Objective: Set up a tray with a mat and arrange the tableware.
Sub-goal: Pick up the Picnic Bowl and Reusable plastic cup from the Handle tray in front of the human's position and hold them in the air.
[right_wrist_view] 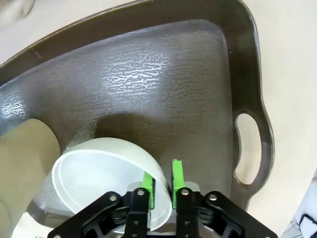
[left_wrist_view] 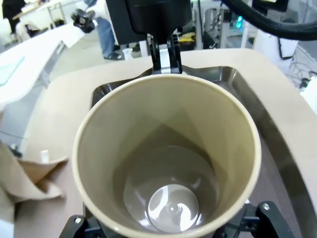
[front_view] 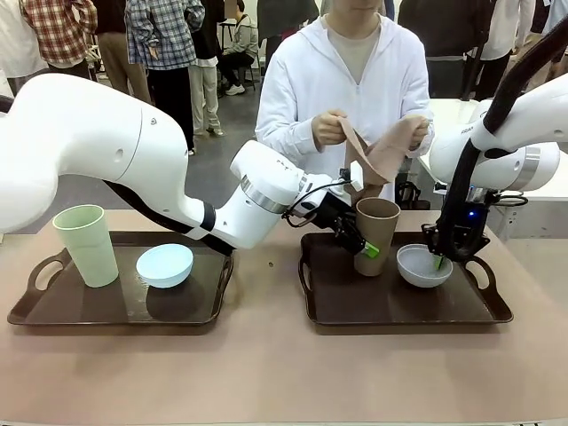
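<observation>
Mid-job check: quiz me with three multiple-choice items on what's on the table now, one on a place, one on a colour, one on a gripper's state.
1. The pale green tumbler stands:
A) on the bare table
B) on the left-hand tray beside the light blue bowl
C) in the person's hands

2. The tumbler clamped by the left gripper is:
A) brown
B) pale green
C) light blue

3. The right gripper is:
A) open above the tray
B) holding a cloth
C) closing on the whitish bowl's rim

Answers:
1 B: it stands upright on that tray next to the bowl.
2 A: the brown tumbler sits in its grip over the right-hand tray.
3 C: its green pads are closing on the rim from either side.
</observation>
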`<state>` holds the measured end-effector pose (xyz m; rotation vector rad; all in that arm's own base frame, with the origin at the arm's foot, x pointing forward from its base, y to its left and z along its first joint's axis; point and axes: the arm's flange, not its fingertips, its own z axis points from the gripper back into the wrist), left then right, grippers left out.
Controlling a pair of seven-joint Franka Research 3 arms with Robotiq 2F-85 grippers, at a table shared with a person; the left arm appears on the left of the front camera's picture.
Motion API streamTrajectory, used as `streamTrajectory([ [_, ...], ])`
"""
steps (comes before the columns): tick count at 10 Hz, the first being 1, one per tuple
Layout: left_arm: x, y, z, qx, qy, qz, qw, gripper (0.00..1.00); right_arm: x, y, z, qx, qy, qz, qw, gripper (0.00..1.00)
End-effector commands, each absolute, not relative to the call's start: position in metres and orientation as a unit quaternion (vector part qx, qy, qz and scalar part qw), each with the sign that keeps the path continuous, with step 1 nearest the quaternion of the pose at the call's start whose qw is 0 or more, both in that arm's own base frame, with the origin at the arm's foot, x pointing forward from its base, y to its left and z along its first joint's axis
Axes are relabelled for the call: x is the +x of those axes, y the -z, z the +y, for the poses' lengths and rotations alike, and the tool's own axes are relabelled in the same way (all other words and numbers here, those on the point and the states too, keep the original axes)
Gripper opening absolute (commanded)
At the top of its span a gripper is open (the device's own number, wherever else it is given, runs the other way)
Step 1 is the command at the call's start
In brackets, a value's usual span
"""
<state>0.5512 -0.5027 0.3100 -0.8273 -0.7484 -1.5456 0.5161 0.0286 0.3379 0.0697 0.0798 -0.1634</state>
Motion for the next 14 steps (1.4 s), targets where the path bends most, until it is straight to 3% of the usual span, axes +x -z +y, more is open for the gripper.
streamTrajectory([
  [1, 0.552, -0.321, -0.493, -0.342, 0.655, -0.320, 0.593, 0.00, 0.514, -0.334, 0.028, 0.015, 0.072, 0.024, 0.997, 0.00],
  [2, 0.551, -0.326, -0.485, -0.338, 0.652, -0.322, 0.597, 0.32, 0.515, -0.335, 0.029, 0.012, 0.071, 0.023, 0.997, 0.00],
  [3, 0.550, -0.329, -0.478, -0.334, 0.650, -0.329, 0.598, 0.00, 0.517, -0.336, 0.029, 0.012, 0.070, 0.021, 0.997, 0.00],
  [5, 0.540, -0.341, -0.468, -0.331, 0.650, -0.323, 0.603, 0.00, 0.515, -0.348, 0.031, 0.024, 0.058, 0.028, 0.998, 0.00],
  [7, 0.513, -0.383, -0.450, -0.328, 0.641, -0.326, 0.612, 0.00, 0.491, -0.394, 0.021, 0.050, 0.032, 0.023, 0.998, 0.00],
  [10, 0.457, -0.466, -0.424, -0.305, 0.625, -0.384, 0.607, 0.00, 0.441, -0.482, 0.006, 0.048, 0.029, -0.007, 0.998, 0.00],
  [14, 0.420, -0.535, -0.416, -0.273, 0.610, -0.432, 0.606, 0.00, 0.392, -0.559, 0.011, 0.048, 0.037, -0.049, 0.997, 0.00],
])
